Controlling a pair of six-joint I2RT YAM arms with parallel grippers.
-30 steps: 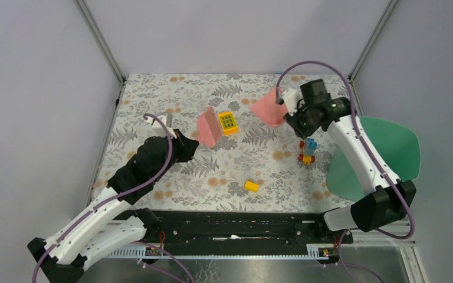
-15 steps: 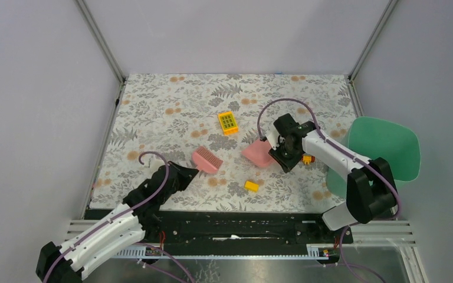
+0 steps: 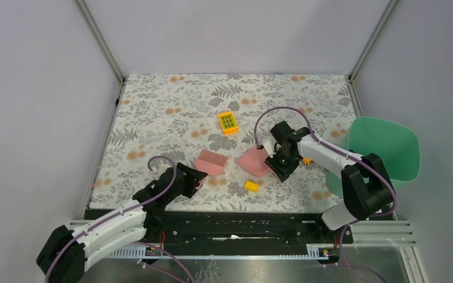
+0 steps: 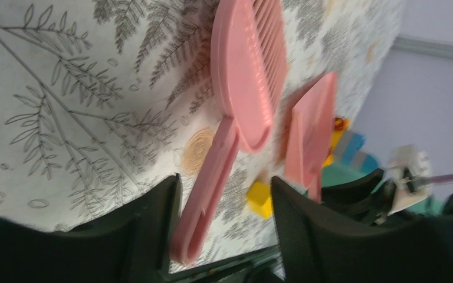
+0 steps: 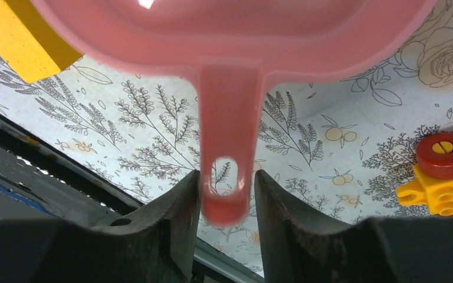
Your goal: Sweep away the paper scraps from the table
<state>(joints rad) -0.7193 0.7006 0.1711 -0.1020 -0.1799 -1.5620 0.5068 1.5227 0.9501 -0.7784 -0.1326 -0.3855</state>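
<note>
No paper scraps show on the table top. The pink comb-like brush lies flat on the fern-print table. Its handle runs between the spread fingers of my left gripper, close against one finger and well clear of the other. The pink dustpan rests on the table to the right of the brush. Its handle sits between the fingers of my right gripper, with a thin gap on each side. Both grippers are open.
A yellow grid block lies beyond the brush, and a small yellow block lies near the front edge below the dustpan. A red-and-yellow toy piece stands right of the right gripper. The green tray overhangs the table's right side.
Both arms came down and toward the near edge, setting brush and dustpan on the table. Both grippers then opened, the left wide and the right slightly, letting go of the handles.
</note>
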